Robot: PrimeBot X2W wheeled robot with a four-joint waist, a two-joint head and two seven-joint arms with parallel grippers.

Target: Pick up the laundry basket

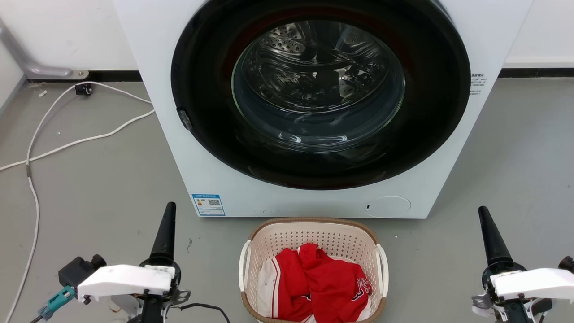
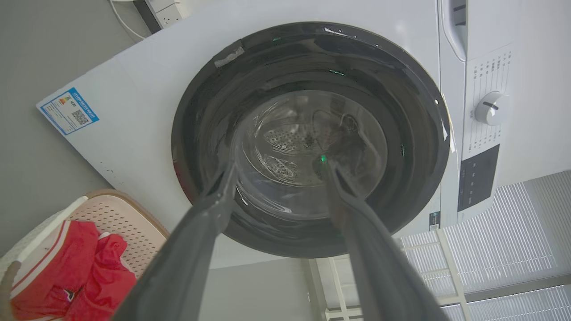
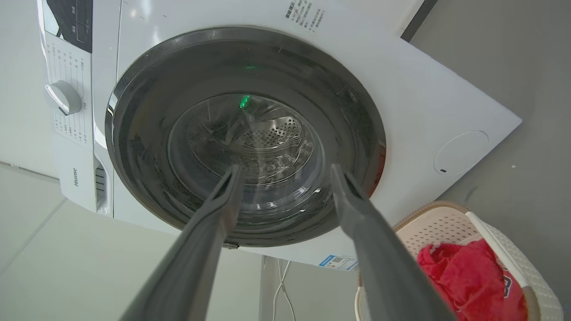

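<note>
Head view: the laundry basket [image 1: 287,240] sits on the smooth grey floor [image 1: 112,188], just in front of the washing machine's base and centred below its door. It is a rounded-rectangular tub of cream-white plastic, its walls pierced with rows of small holes. A brown woven-look rim runs round the top, with a slim white handle [image 1: 244,264] on each side. A crumpled red garment [image 1: 327,282] with white trim and dark lettering lies inside.

The left gripper [image 1: 169,211] and the right gripper [image 1: 483,211] stand to either side of the basket, well apart from it. Each rises as a tapering dark cone from a white wrist housing. In the left wrist view the long matte fingers [image 2: 209,214] are spread with nothing between them, and the basket's corner shows at the lower left. In the right wrist view the fingers [image 3: 214,209] are likewise parted and empty, with the basket at the lower right.

Behind the basket, the washing machine [image 1: 215,179] has a flat white front. Its broad glossy black door ring [image 1: 206,112] surrounds a domed glass porthole [image 1: 318,80], through which the perforated steel drum shows. A blue-edged label [image 1: 208,204] and a round flush cover [image 1: 388,207] sit low on the panel. A white cable [image 1: 67,143] curves over the floor on the left.
</note>
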